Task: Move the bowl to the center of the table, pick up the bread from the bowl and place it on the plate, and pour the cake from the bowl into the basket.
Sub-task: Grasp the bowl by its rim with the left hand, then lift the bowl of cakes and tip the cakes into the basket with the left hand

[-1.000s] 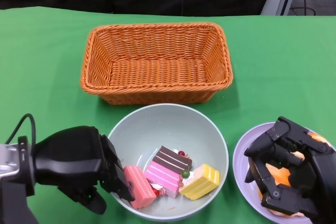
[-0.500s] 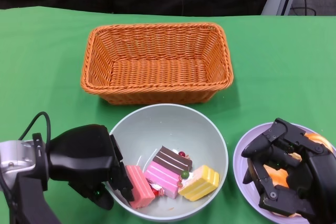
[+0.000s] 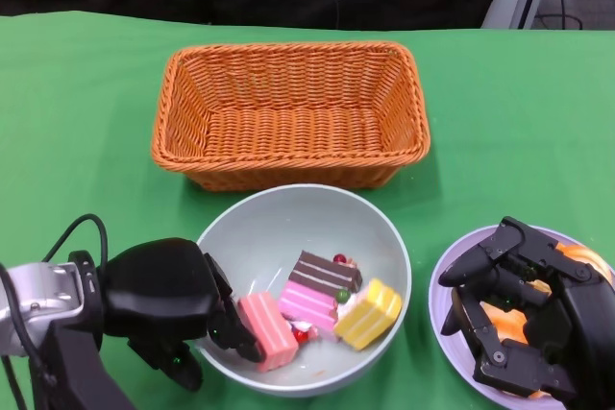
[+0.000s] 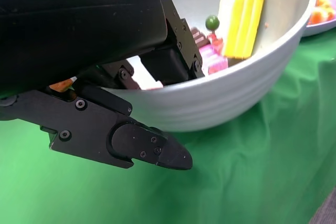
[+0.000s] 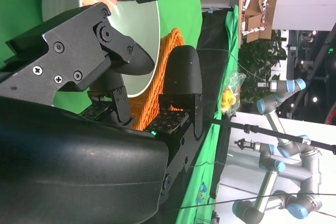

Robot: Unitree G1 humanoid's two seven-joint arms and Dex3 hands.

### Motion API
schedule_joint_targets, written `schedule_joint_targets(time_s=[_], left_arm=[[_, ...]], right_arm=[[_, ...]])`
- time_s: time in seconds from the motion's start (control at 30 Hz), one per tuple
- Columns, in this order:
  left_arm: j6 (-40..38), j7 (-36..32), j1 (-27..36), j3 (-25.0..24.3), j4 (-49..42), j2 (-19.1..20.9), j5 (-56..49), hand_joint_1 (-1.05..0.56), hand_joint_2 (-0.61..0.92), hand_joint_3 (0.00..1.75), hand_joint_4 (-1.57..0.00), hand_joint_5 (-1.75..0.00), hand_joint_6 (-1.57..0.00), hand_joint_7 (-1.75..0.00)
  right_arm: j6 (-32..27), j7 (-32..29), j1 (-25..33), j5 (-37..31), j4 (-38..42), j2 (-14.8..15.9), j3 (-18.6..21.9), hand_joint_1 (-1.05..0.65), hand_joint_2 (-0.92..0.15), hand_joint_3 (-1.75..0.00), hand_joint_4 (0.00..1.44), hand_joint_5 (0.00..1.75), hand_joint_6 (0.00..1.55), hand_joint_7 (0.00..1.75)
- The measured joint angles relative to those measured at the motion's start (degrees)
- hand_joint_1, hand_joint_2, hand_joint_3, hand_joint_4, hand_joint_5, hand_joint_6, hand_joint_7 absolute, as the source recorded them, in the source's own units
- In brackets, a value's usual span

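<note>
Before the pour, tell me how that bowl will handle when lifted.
The bowl looks rigid and smooth, so it may slip in the left hand, whose open fingers straddle only one rim. The cake pieces lie loose and will likely slide as it tilts.

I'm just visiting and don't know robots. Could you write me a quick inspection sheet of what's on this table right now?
Surface: green cloth table.
Job's things: grey bowl resting on the table, holding cake pieces; orange wicker basket behind it, nothing in it; purple plate with orange bread.
Clutter: nothing seen.
Hands: left hand open around the bowl's rim; right hand over the plate, holding nothing.
Cables: black cable at the left wrist.
Surroundings: other robot arms beyond the table.
</note>
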State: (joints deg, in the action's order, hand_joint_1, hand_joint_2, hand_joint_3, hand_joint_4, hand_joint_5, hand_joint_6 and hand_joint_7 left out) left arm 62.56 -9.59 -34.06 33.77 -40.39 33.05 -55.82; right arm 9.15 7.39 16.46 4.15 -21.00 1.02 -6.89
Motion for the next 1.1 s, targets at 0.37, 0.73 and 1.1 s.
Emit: schedule_joint_targets(time_s=[0.37,0.73,1.1], left_arm=[[-2.2,2.0,2.1,0.0,2.2,0.7,1.4,-0.58,0.92,0.11,-0.68,-0.09,-0.68,-0.05],[-1.7,-2.7,2.1,0.0,1.8,0.7,-0.2,-0.29,0.92,0.11,-1.18,-0.17,-1.09,-0.11],[-4.3,-13.8,2.1,2.3,-0.9,-0.7,-3.8,-0.27,0.92,0.15,-0.68,-1.59,-0.73,-1.03]], right_arm=[[0.0,-0.2,0.1,-0.1,0.0,-0.1,0.0,0.0,-0.6,-1.07,0.69,1.54,0.67,1.24],[-1.0,-0.6,0.7,-0.4,-0.7,0.0,0.1,-0.02,-0.57,-1.07,0.71,1.53,0.68,1.25],[-0.7,-0.8,0.7,-0.6,-0.6,-0.2,0.1,-0.02,-0.54,-1.13,0.71,1.56,0.67,1.29]])
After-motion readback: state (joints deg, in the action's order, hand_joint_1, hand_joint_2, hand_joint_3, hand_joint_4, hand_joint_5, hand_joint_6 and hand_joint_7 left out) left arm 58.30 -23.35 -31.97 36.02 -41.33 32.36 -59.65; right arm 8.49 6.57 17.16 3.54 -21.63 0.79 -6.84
